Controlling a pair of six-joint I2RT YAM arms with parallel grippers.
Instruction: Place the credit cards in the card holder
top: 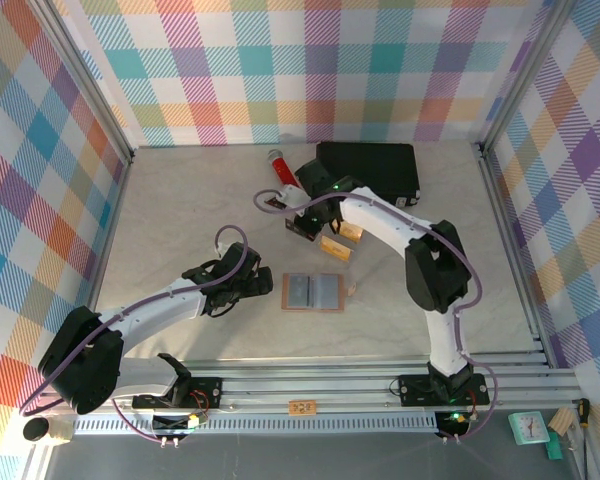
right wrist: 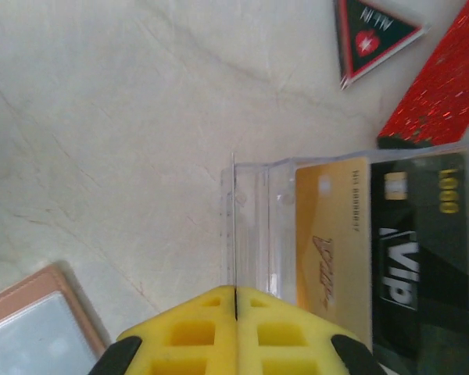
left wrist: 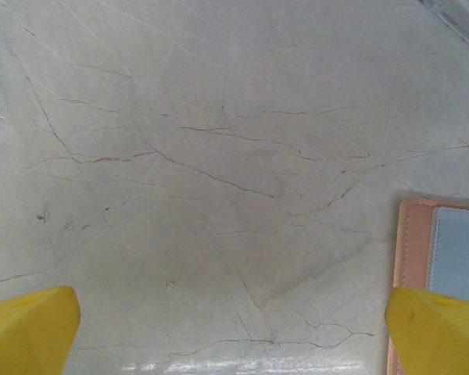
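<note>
The card holder [top: 312,291] lies open and flat mid-table, its pinkish-brown rim around grey pockets; it also shows in the corners of both wrist views [left wrist: 445,258] [right wrist: 31,320]. Just left of it, my left gripper [top: 255,287] [left wrist: 233,336] stands wide open over bare table. My right gripper [top: 302,228] [right wrist: 235,301] is shut on a thin credit card [right wrist: 234,226] seen edge-on, beside a clear tray [right wrist: 254,226]. That tray holds a gold credit card [right wrist: 332,234] and a black one [right wrist: 418,250]. In the top view the tray's cards [top: 336,248] sit behind the holder.
A big black case [top: 370,168] lies at the back, behind the right arm. A red triangle [right wrist: 371,35] and a red glittery tube [right wrist: 442,86] lie beyond the tray. The red tube [top: 278,165] rests at the back centre. Frame rails edge the table.
</note>
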